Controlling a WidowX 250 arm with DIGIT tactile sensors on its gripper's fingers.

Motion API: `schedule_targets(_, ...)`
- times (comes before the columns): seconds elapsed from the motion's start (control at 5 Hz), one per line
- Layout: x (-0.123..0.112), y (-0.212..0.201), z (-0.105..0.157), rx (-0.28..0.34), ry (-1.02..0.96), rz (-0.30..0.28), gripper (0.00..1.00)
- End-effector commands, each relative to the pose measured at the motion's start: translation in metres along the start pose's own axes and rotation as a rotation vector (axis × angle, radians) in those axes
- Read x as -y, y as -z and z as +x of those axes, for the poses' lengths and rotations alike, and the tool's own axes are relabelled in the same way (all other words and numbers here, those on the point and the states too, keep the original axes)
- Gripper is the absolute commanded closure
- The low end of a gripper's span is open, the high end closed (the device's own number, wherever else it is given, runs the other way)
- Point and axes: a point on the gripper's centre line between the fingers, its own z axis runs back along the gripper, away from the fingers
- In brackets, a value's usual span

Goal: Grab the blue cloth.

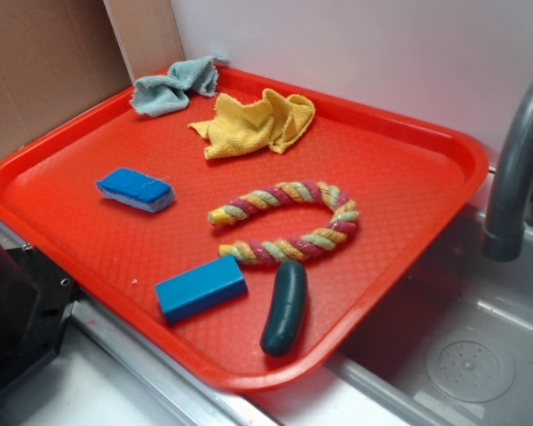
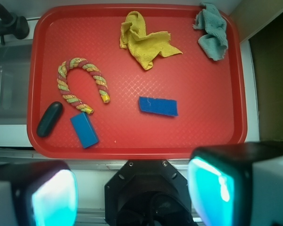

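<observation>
In the wrist view the fingers (image 2: pixel 132 193) sit at the bottom edge at six o'clock, spread wide apart and grasping nothing, with the left pad (image 2: pixel 54 197) and right pad (image 2: pixel 212 188) showing as glowing teal faces outside the red tray (image 2: pixel 132 141). The blue cloth (image 2: pixel 212 32) lies bunched in soft folds in the tray's far right corner, at about one o'clock from the fingers and well apart from them, its top edge riding up on the tray rim. In the exterior view the same cloth (image 1: pixel 173 86) sits at the back corner, at eleven o'clock in the picture. The yellow rag (image 2: pixel 146 40) is crumpled just beside it, near twelve o'clock from the fingers. A blue sponge (image 2: pixel 158 106) lies flat near the tray's middle. A striped rope toy (image 2: pixel 80 82) curves in a horseshoe at ten o'clock, with a blue block (image 2: pixel 84 130) and a dark green oval piece (image 2: pixel 49 119) near its open ends. A grey faucet (image 1: pixel 515 169) stands over the sink beside the tray.
</observation>
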Motion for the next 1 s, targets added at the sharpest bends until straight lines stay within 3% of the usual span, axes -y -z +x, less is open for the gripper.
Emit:
schedule_targets(0.0, 0.000, 0.000, 0.000, 0.000, 0.000, 0.000, 0.00)
schedule_targets(0.2, -0.047, 0.049, 0.020, -0.077, -0.151, 0.079, 0.00)
schedule_targets(0.4, -0.102, 0.081, 0.058, -0.050, -0.356, 0.112, 0.00)
schedule_targets(0.6, -0.120, 0.089, 0.067, 0.001, -0.412, 0.123, 0.00)
schedule_targets(0.8, -0.120, 0.089, 0.067, 0.001, -0.412, 0.123, 0.00)
